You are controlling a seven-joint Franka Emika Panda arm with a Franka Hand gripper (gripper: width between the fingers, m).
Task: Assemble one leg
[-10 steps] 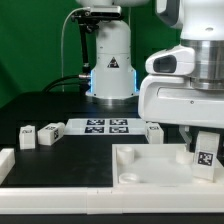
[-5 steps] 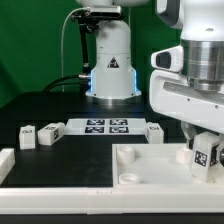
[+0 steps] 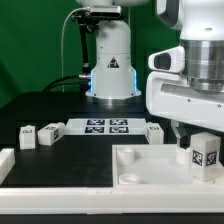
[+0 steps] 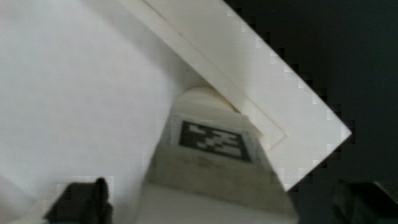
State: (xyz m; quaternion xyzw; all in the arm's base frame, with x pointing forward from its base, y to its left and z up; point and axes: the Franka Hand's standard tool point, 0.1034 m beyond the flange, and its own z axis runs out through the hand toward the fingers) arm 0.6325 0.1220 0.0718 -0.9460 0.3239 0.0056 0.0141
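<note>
My gripper [image 3: 204, 138] is open around a leg [image 3: 205, 154], a small white block with a black-and-white tag facing the camera. The leg is upright over the right corner of the large white square panel [image 3: 150, 166]; I cannot tell whether the leg touches the panel. In the wrist view the leg [image 4: 217, 150] sits between the dark fingertips [image 4: 79, 201], with the panel's white surface [image 4: 89, 90] behind it. My gripper [image 4: 222, 205] fills the near edge of that view.
Two more legs [image 3: 27, 137] [image 3: 48, 132] lie at the exterior view's left, and another [image 3: 153, 131] lies behind the panel. The marker board [image 3: 105, 126] lies at the middle back. A white edge piece [image 3: 6, 160] sits at the front left.
My gripper has opened wider. The leg in it has turned from tilted to nearly upright.
</note>
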